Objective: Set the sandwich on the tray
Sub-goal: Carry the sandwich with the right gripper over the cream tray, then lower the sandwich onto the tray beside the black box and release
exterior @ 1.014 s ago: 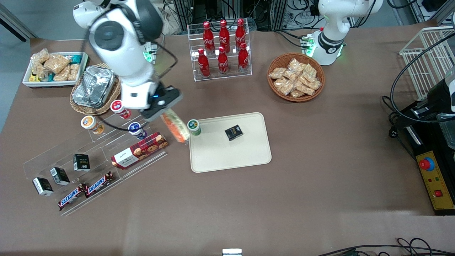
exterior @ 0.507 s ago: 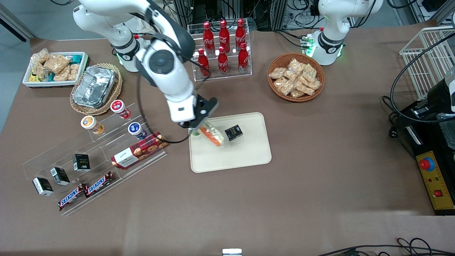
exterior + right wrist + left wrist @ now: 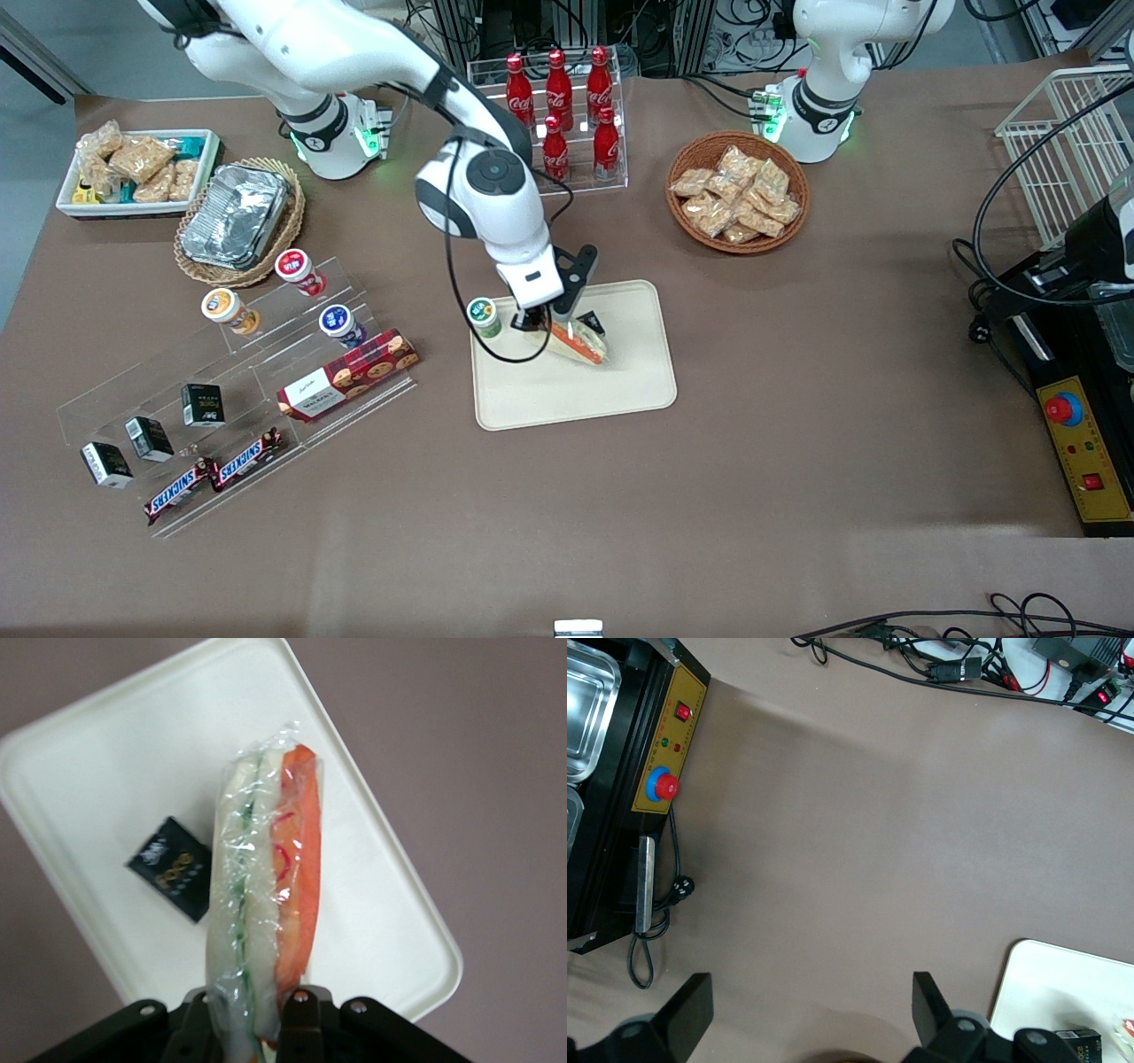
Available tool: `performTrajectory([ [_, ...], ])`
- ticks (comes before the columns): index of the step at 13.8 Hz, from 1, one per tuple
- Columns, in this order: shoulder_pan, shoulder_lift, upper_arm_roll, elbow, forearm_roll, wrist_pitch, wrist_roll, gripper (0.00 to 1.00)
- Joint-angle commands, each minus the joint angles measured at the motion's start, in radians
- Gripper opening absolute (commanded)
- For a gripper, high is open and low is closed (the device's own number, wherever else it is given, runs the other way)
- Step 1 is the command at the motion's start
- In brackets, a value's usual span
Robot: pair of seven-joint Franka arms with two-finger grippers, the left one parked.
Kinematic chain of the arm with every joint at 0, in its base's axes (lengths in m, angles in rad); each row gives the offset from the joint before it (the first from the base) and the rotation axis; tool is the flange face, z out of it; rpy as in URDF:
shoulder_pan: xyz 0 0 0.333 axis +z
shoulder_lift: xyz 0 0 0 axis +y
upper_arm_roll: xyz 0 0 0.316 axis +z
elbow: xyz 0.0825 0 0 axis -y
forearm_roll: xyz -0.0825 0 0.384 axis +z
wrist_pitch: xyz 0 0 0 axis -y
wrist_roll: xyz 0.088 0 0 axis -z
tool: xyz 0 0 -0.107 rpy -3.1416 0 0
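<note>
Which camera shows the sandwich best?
The right wrist view: the sandwich fills it, held in the gripper above the tray. The front view shows it small; the left wrist view shows almost none.

Colours over the tray

The sandwich (image 3: 264,877) shows orange, white and green layers; the tray (image 3: 381,912) is cream; the gripper (image 3: 255,1014) is black.

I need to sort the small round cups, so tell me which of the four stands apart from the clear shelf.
The green-lidded cup stands at the tray's edge; the red, orange and blue ones sit on the clear shelf. The gripper holds the sandwich over the tray.
</note>
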Motion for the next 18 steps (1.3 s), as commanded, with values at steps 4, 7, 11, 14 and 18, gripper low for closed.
performTrajectory([
  [4, -0.037, 0.101, -0.008, 0.049, -0.189, 0.157, -0.070, 0.00],
  [7, -0.037, 0.151, -0.021, 0.090, -0.219, 0.157, -0.139, 0.00],
  [11, -0.037, 0.201, -0.034, 0.127, -0.212, 0.157, -0.276, 0.00],
  [14, -0.034, 0.201, -0.034, 0.127, -0.221, 0.157, -0.305, 0.00],
  [18, -0.023, 0.207, -0.034, 0.127, -0.212, 0.157, -0.313, 0.00],
])
